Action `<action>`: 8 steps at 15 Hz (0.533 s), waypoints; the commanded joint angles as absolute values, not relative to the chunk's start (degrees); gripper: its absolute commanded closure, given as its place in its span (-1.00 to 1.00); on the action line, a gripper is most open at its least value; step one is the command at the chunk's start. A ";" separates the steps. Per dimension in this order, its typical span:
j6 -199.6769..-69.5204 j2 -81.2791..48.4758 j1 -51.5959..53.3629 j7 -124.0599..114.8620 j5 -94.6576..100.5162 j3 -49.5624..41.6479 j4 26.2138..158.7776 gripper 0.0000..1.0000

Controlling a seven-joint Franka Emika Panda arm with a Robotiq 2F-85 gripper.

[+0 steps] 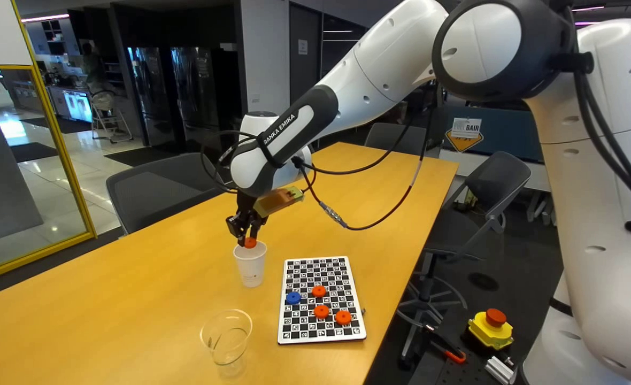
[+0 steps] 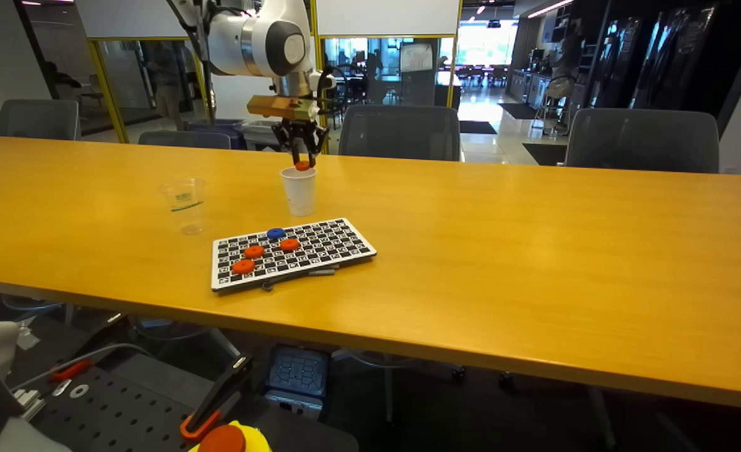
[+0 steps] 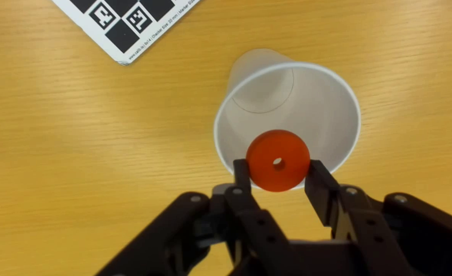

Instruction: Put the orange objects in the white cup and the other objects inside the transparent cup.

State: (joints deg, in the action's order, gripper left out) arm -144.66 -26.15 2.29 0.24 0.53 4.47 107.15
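Observation:
My gripper (image 3: 275, 169) is shut on an orange disc (image 3: 277, 147) with a small hole. It holds the disc over the near rim of the upright white cup (image 3: 254, 61); the visible inside of that cup shows no object. In both exterior views the held disc (image 1: 250, 243) is right at the mouth of the white cup (image 1: 251, 271) (image 2: 299, 194). Three orange discs (image 1: 319, 291) (image 1: 321, 311) (image 1: 343, 318) and one blue disc (image 1: 293, 298) (image 2: 275, 233) lie on the checkered board. The transparent cup (image 1: 229, 350) (image 2: 187, 210) stands upright on the table.
The black-and-white checkered board (image 1: 321, 266) (image 2: 339, 233) lies on the wooden table (image 1: 149, 289) beside the white cup. Thin grey items (image 2: 321, 272) lie by the board's edge. Chairs (image 1: 163, 187) stand around the table. Cables (image 1: 379, 222) hang from the arm.

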 commanded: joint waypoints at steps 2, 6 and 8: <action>-141.86 -26.18 2.10 1.41 -0.97 4.70 105.36 -0.49; -143.58 -22.43 2.87 -0.30 0.20 3.89 109.33 -0.99; -144.83 -19.28 3.27 -1.45 0.79 3.37 112.65 -1.00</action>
State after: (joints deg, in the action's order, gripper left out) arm -143.39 -25.00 2.36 0.10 0.53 4.36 107.47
